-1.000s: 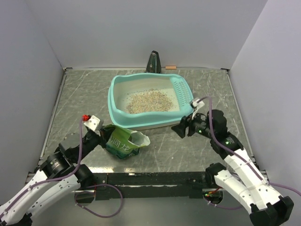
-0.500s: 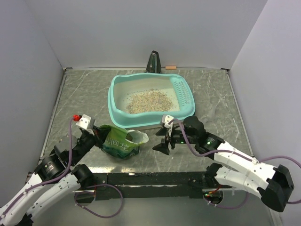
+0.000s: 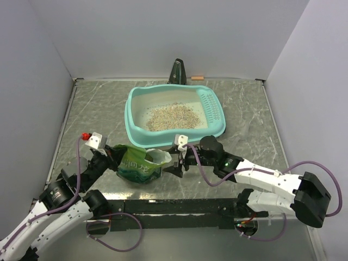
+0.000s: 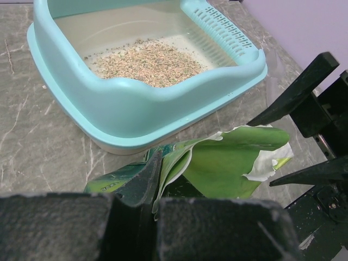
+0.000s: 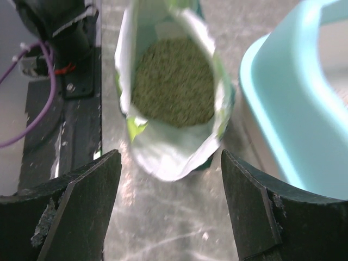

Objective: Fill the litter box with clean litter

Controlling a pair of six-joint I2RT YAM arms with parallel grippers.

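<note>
Now, at the left: clamped fully shut with the left gripper (image 3: 114,156) on the crumpled end of the green bag (image 3: 138,166), fingers (image 4: 147,182) pressed onto a fold of it. Lying low on the marbled table (image 3: 87,109), mouth gaping rightward, dark greenish-brown granules (image 5: 174,81) visible inside. Just right of that mouth: spread wide with the right gripper (image 3: 175,165), fingers flanking the opening in the wrist view, gripping nothing. Behind the bag, near mid-table: the teal litter box (image 3: 130,117), with a loose heap of litter (image 3: 173,117) on its pale floor and a slotted grid at its right end.
</note>
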